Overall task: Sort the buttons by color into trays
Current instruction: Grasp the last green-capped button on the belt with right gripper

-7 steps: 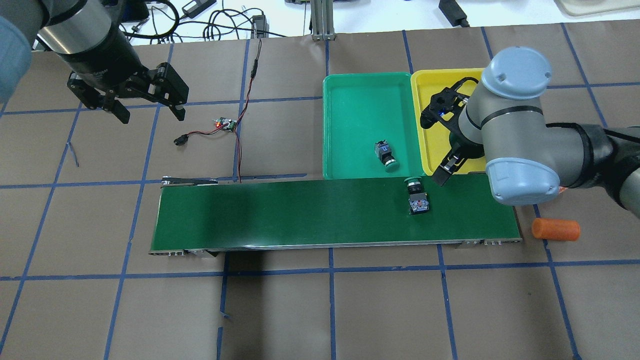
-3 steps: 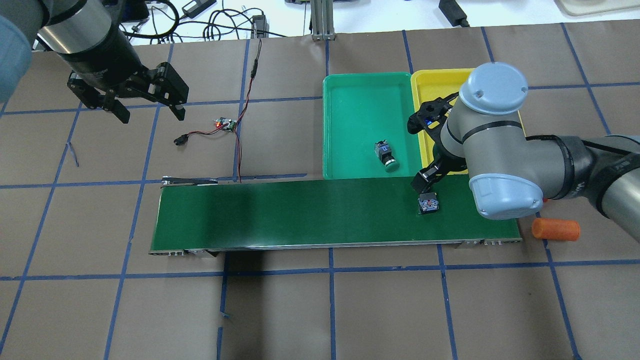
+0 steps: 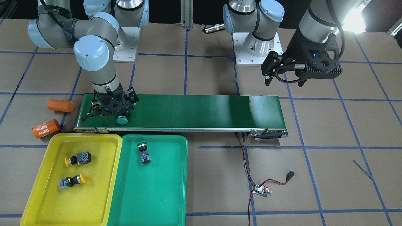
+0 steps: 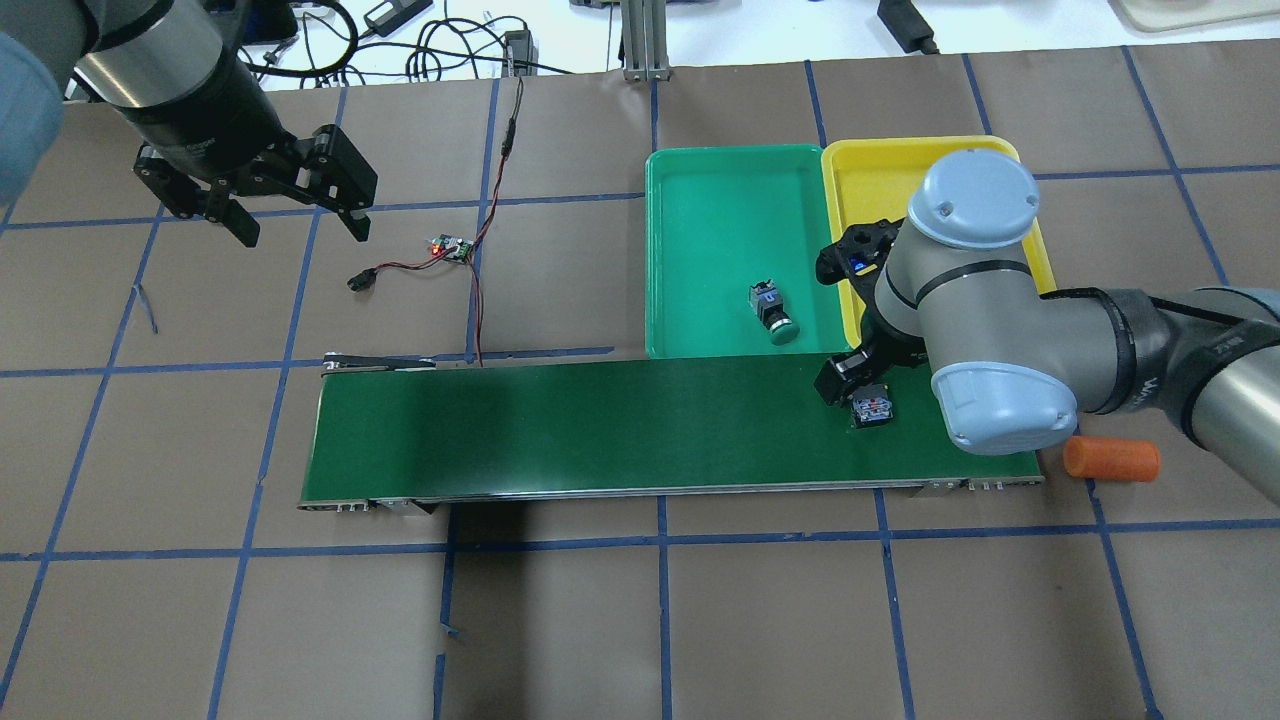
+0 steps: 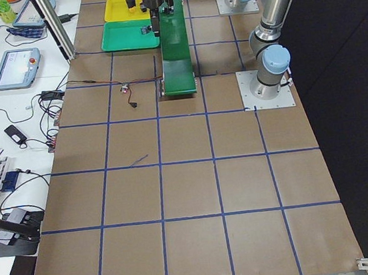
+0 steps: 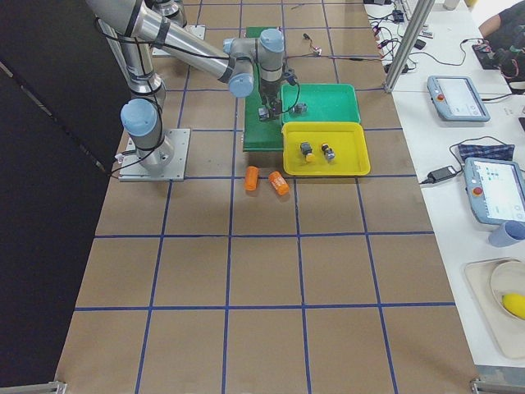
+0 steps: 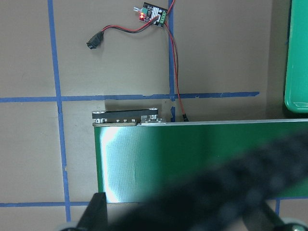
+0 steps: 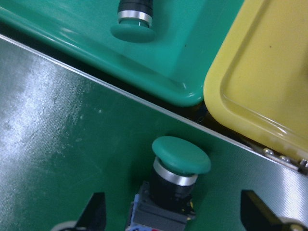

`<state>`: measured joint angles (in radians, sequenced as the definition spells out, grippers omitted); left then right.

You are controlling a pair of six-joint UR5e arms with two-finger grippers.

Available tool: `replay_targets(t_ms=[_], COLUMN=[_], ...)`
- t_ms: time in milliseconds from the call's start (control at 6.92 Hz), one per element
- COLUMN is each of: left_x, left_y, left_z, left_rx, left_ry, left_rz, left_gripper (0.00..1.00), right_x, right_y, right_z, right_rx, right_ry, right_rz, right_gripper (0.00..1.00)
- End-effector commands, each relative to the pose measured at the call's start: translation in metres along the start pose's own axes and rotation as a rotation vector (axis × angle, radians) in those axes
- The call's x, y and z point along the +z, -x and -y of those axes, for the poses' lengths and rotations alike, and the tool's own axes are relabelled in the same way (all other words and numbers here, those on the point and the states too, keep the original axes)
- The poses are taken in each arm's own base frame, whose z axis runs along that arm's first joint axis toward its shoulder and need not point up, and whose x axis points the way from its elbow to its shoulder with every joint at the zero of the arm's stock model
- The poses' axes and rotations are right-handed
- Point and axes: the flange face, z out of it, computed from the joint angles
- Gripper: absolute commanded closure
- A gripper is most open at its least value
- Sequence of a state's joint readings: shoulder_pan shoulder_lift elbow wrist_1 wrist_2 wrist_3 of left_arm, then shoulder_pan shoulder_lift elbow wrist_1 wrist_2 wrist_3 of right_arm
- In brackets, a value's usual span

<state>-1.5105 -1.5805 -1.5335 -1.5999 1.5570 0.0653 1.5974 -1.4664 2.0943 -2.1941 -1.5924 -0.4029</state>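
Here, at the right arm: bends steeply down from the elbow and holds the right end effector (image 8: 176, 214) low over the long dark-green conveyor belt (image 3: 194, 110). Fingers spread either side of a green mushroom-cap push-button (image 8: 181, 155), which lies on the belt near the shallow green plastic tray (image 3: 157, 188), untouched. At the left arm: hangs the left end effector (image 4: 300, 228) above the brown bench (image 4: 600, 620), likewise spread, holding nothing. Reads "4680" on one orange cylinder (image 3: 46, 128) beside the shallow yellow plastic tray (image 3: 94, 188).
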Motion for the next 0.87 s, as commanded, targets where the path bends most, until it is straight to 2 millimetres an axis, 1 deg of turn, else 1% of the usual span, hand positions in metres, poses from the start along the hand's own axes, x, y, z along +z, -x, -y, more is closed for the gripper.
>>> replay_targets(t_ms=[0, 145, 289, 434, 578, 723], left_x=[0.000, 0.000, 0.001, 0.000, 0.000, 0.000], left_y=[0.000, 0.000, 0.000, 0.001, 0.000, 0.001], left_z=[0.000, 0.000, 0.000, 0.001, 0.000, 0.001], left_rx=[0.001, 0.001, 0.000, 0.000, 0.000, 0.000], left_ry=[0.000, 0.000, 0.002, 0.000, 0.000, 0.000], left_rz=[0.000, 0.000, 0.000, 0.000, 0.000, 0.000], left_gripper=[0.00, 0.00, 0.00, 0.00, 0.00, 0.00], right_x=[0.012, 0.013, 0.011, -0.004, -0.020, -0.027], right_y=[-0.005, -0.011, -0.012, -0.015, -0.023, -0.023], right_z=[-0.011, -0.012, -0.011, 0.000, 0.028, 0.065], right_rx=[0.045, 0.060, 0.061, 0.059, 0.051, 0.031], right_ry=[0.029, 0.032, 0.025, -0.012, -0.052, -0.083], right_rz=[0.011, 0.013, 0.013, 0.000, -0.005, 0.021], right_gripper=[0.56, 0.84, 0.91, 0.92, 0.91, 0.89])
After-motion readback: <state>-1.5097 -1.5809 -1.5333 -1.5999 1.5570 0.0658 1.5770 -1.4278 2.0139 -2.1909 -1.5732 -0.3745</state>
